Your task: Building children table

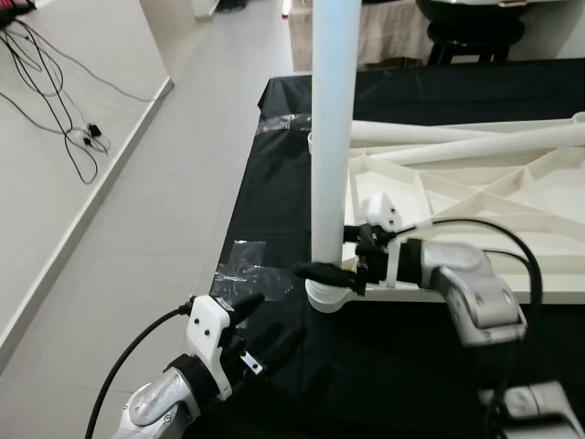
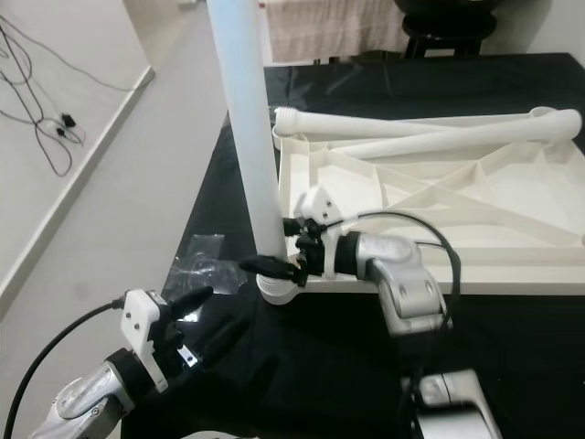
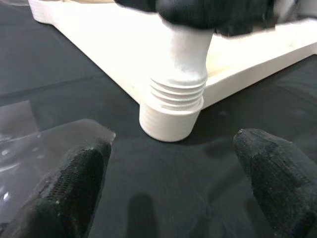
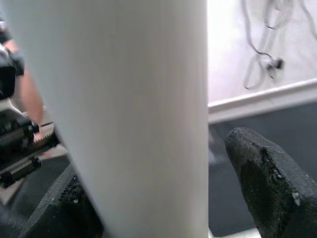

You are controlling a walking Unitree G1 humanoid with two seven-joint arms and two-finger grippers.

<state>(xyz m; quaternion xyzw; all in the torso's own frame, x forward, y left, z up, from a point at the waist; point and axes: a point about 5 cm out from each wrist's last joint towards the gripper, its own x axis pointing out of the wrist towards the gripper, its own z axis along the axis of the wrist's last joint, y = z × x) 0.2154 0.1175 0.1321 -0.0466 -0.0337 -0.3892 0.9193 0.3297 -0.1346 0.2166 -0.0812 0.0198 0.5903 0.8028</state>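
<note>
The upright table leg [image 1: 335, 137] runs off the top edge. The tabletop [image 1: 475, 197] is cut off at the right edge.

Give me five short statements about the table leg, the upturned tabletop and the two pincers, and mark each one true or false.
1. A white table leg stands upright in a corner socket of the upturned tabletop. True.
2. The right pincer is at the base of the upright leg, its fingers on either side of it. True.
3. The left pincer grips the upright leg. False: it is open over the black cloth, short of the socket and touching nothing.
4. Two more white legs lie across the upturned tabletop. True.
5. The tabletop rests on a bare wooden floor. False: it lies on the black cloth.
</note>
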